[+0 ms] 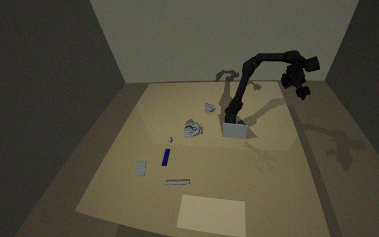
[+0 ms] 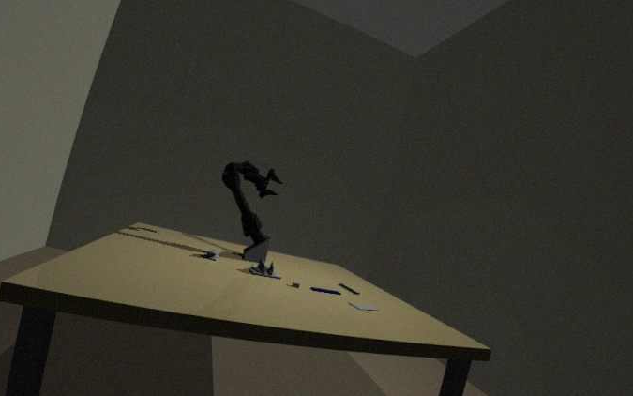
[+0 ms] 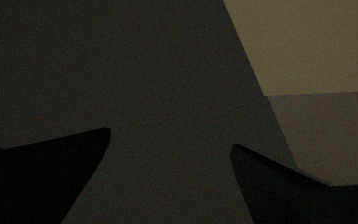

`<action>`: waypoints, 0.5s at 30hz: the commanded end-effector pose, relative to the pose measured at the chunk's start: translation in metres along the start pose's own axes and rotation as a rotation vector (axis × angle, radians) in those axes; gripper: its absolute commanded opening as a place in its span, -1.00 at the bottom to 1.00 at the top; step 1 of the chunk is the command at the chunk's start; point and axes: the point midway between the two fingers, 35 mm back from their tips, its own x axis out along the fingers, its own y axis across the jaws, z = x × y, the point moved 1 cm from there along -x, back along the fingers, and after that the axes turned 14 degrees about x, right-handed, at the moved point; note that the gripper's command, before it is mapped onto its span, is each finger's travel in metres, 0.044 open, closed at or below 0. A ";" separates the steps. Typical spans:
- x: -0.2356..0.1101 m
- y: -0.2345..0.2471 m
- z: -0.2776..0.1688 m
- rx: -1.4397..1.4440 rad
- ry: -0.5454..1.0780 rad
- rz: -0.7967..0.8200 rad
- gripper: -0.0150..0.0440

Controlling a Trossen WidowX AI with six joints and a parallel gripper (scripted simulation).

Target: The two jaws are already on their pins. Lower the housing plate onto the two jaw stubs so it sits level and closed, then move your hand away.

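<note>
- Fingers of my gripper (image 1: 295,86) (image 2: 278,189) (image 3: 170,138) stand wide open, with nothing between them; in the wrist view, their dark tips are well apart against the wall.
- The grey assembly (image 1: 192,129) (image 2: 264,270) sits on the table (image 1: 117,188) (image 2: 160,285), with pointed parts rising from its flat base. It looks like the jaw assembly, but the pins are too small for me to make out.
- Which piece is the housing plate, I cannot say for certain. A grey piece with two dark spots (image 1: 209,108) (image 2: 210,253) stands on the table near the assembly, apart from it; a flat pale plate (image 1: 140,168) (image 2: 363,306) lies farther off. I see neither one lying over the assembly's upright parts.
- Any lettering on the pieces is too small and dim for me to read.
- In the top view, the small grey block (image 1: 169,140) (image 2: 295,284) lies between the assembly and the blue bar (image 1: 165,157) (image 2: 325,291), touching neither. The long grey bar (image 1: 177,182) (image 2: 349,289) lies apart from the blue one.
- My arm rises from its pale grey base (image 1: 234,132) (image 2: 258,250), beside the assembly with a gap between them. I hold my fingers high above the tabletop's level, away from all the loose pieces; the wrist view catches a table corner at upper right.
</note>
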 end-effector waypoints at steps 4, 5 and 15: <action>0.005 0.011 0.000 0.042 -0.012 0.014 1.00; 0.009 0.019 0.000 0.070 -0.020 0.023 1.00; 0.039 0.095 0.012 0.352 -0.094 0.121 1.00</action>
